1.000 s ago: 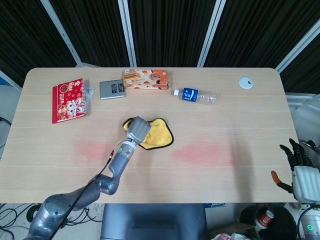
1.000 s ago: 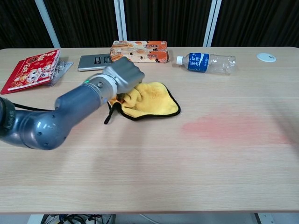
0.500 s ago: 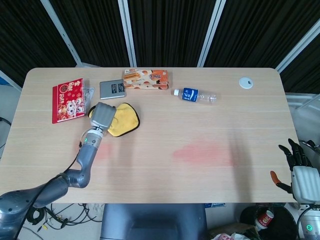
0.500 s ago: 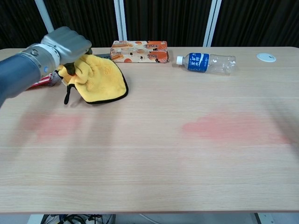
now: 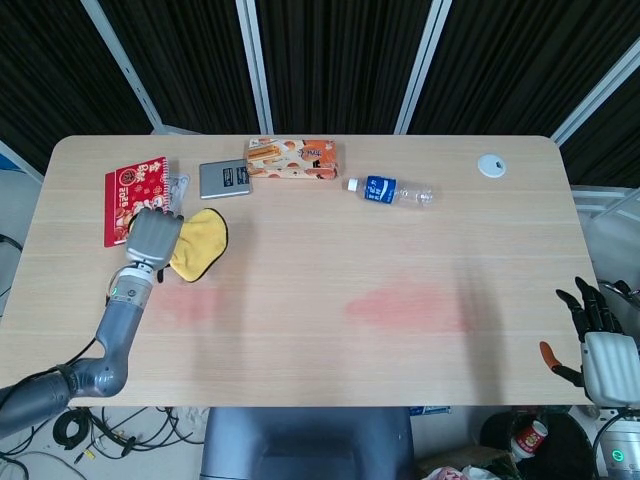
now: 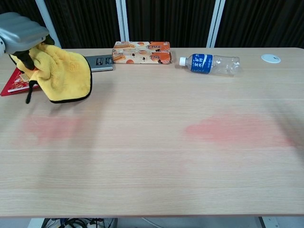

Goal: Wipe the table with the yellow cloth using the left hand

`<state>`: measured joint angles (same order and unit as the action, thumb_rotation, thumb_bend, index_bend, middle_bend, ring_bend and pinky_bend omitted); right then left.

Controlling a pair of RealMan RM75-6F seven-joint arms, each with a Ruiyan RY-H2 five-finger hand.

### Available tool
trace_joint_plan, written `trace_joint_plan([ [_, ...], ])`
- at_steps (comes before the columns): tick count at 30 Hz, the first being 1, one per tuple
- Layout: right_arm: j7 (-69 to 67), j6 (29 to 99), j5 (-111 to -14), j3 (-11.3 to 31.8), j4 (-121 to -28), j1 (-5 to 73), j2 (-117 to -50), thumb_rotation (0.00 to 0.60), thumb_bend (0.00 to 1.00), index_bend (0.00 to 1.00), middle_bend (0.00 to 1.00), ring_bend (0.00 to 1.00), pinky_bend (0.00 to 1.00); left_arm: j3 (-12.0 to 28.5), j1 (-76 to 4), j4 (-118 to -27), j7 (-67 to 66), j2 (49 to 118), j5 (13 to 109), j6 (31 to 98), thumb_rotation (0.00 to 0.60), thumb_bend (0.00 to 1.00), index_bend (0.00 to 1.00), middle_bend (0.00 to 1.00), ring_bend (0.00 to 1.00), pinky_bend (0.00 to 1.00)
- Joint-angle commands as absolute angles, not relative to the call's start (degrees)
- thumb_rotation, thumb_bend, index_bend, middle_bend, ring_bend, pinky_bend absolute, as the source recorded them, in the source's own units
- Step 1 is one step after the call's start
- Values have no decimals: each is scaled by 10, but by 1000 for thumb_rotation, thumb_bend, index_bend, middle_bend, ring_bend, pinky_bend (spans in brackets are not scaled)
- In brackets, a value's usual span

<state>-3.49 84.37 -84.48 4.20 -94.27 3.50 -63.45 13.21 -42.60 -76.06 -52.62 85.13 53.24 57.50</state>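
My left hand (image 5: pixel 152 236) grips the yellow cloth (image 5: pixel 200 243) near the table's left side, just right of the red booklet. In the chest view the left hand (image 6: pixel 20 31) holds the yellow cloth (image 6: pixel 64 74) lifted off the table, hanging down from the fingers. A faint pink stain (image 5: pixel 185 298) lies on the wood just below the cloth, and a second pink stain (image 5: pixel 408 306) lies right of centre. My right hand (image 5: pixel 600 330) hangs off the table's right front corner with its fingers apart and nothing in them.
Along the back stand a red booklet (image 5: pixel 135 195), a grey device (image 5: pixel 224 178), an orange box (image 5: pixel 292 158), a lying water bottle (image 5: pixel 392 191) and a small white disc (image 5: pixel 490 165).
My left hand has carried the cloth leftward from the table's middle to beside the red booklet, and has lifted it off the surface. The right hand has stayed put.
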Motion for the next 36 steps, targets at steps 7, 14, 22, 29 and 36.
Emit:
trace_joint_plan([
  [7,-37,842,-844,42,-943,35,-634,600,238,176,0,0,207,118,-402,-814,-494,823,514,591,600,65,31,0,18,159],
  [14,-37,842,-843,42,-943,35,-634,600,238,176,0,0,207,106,-374,-869,-439,789,546,622,600,65,30,0,17,139],
  [22,-26,844,-844,43,-936,36,-634,600,236,127,0,0,198,59,-269,-977,-285,709,653,722,600,48,0,0,0,59],
  [29,-5,846,-842,44,-934,36,-635,600,194,74,0,0,198,-25,-167,-992,-191,664,790,836,600,36,0,0,0,0],
  [36,10,859,-851,45,-929,34,-640,600,179,59,0,0,198,-62,-101,-930,-134,673,873,928,600,32,0,0,0,0],
])
